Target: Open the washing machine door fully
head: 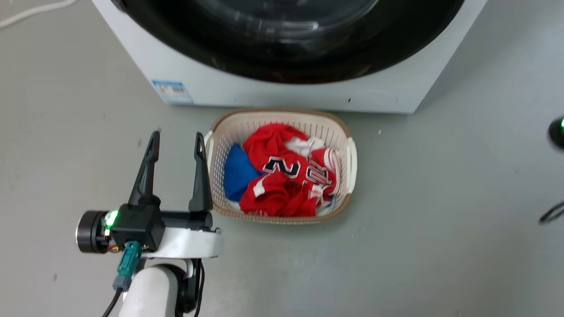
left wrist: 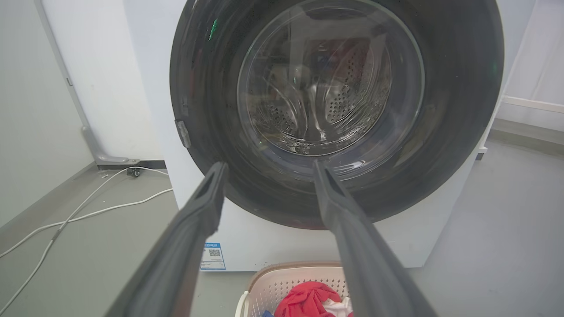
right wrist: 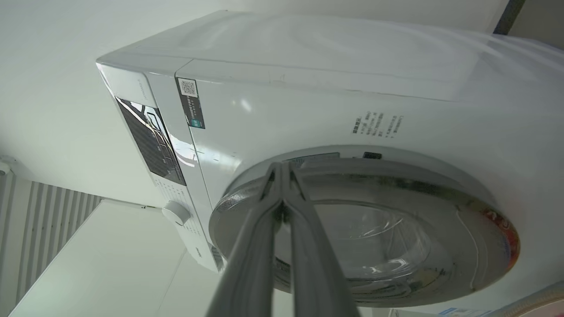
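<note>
The washing machine door (left wrist: 326, 79) is a glossy black disc with a clear glass bowl, standing slightly ajar on the white machine (left wrist: 145, 88). Its lower rim (head: 282, 66) crosses the top of the head view. My left gripper (head: 177, 135) is open and empty, low over the floor left of the basket, pointing at the door's lower half (left wrist: 269, 164) and well short of it. My right gripper (right wrist: 281, 166) is shut with nothing between its fingers. Its tips overlap the door's rim (right wrist: 374, 246) near the control side; I cannot tell whether they touch it.
A beige laundry basket (head: 282, 113) holding red and blue clothes stands on the grey floor just in front of the machine. White cables (left wrist: 88, 215) run along the floor left of the machine. A dark part of my right arm (head: 557, 132) shows at the right edge.
</note>
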### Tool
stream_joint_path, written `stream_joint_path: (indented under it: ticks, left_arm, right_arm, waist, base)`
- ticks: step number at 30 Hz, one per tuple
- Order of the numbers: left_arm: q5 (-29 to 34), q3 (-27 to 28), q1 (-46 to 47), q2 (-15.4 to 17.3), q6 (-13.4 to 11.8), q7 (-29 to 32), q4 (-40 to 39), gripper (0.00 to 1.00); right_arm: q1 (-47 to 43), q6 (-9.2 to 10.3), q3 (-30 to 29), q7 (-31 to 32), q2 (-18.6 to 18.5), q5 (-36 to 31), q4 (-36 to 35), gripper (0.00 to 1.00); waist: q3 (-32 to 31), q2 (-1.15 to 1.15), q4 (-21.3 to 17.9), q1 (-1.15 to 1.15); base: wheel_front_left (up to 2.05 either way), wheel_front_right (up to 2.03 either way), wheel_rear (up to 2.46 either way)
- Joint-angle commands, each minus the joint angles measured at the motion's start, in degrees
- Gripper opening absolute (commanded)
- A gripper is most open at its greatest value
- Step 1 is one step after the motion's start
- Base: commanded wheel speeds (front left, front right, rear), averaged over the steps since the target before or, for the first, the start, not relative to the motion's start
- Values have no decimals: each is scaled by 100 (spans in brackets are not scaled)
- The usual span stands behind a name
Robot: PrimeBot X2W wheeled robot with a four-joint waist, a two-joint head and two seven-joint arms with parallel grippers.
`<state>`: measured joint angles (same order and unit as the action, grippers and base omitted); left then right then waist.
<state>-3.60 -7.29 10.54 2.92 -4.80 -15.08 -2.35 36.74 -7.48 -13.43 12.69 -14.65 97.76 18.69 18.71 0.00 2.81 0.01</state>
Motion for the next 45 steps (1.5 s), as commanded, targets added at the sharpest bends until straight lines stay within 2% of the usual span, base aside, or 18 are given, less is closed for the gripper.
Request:
stream_joint_path:
  ticks: [1,8,14,25,31,45]
  left_arm:
    - [34,-19,96,-7,-25,-15,-33,100]
    - [20,-90,461,-6,-19,-14,-170,100]
    - [-63,-212,669,-7,-91,-15,-229,100]
    - [-153,-347,797,-6,-199,-15,-235,100]
    - [-175,-346,816,-7,-231,-15,-194,100]
    - [-49,-182,520,-6,-121,-15,-77,100]
  right_arm:
    - [197,-2,57,66,-76,-63,52,0]
    - [1631,-2,467,591,-556,-319,832,0]
    - [2591,-2,934,1080,-809,-585,1465,0]
    - [3559,-2,1603,1619,-974,-1129,2157,0]
    - [3619,-10,1752,1956,-926,-1109,2099,0]
    - [2424,-9,1722,2452,-956,-817,1376,0]
  waist:
    - [307,0,115,-1]
    - [995,0,259,-1]
    - [1355,0,405,-1]
    - [1646,0,599,-1]
    - [1639,0,591,-1]
    - [1087,0,292,-1]
  base:
    - [0,0,0]
    - [0,0,0]
    - [0,0,0]
    - [0,0,0]
    - [0,0,0]
    - [0,0,0]
